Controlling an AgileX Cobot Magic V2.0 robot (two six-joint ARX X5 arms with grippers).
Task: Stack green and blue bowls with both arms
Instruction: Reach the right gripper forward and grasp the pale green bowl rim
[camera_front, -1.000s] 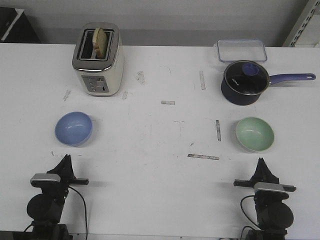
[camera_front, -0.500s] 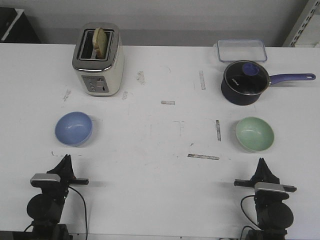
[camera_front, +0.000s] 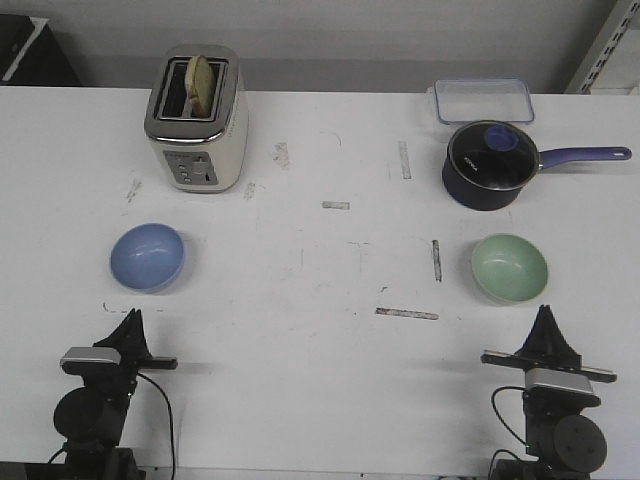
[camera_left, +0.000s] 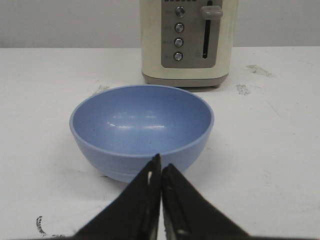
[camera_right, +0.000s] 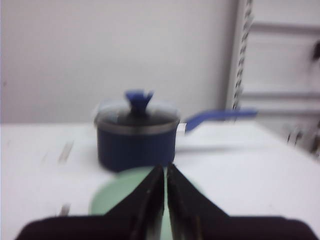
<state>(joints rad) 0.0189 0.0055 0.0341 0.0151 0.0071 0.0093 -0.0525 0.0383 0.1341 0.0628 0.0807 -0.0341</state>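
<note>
Right gripper (camera_front: 545, 322): fingers together, nothing between them. It has shifted sideways toward the table's right edge since half a second ago and has risen a bit. The right wrist view is motion-blurred, so I read it as mid-move. Tips point at the green bowl (camera_front: 510, 267), near but not touching.

Left gripper (camera_front: 131, 325): fingers together too, empty, same spot as before. Tips aim at the blue bowl (camera_front: 147, 256), close, with a gap.

Meaning: the right arm has started lining up on its bowl and the left hasn't. No grasp yet; both need to open first.

Bowls: small, round, glossy, likely hard plastic or ceramic, with thin rims and smooth curved walls. A rim pinch looks like the only hold, and it's slippery. Blue sits toward the table's left edge, green toward the right edge, well apart, both upright and empty.

Rest: cream toaster (camera_front: 196, 118) with a bread slice, near the far-left corner. Dark saucepan (camera_front: 490, 164) with a glass lid, just behind the green bowl. Clear box (camera_front: 481, 100) at the far edge. White table (camera_front: 330, 270), matte and scuffed.
</note>
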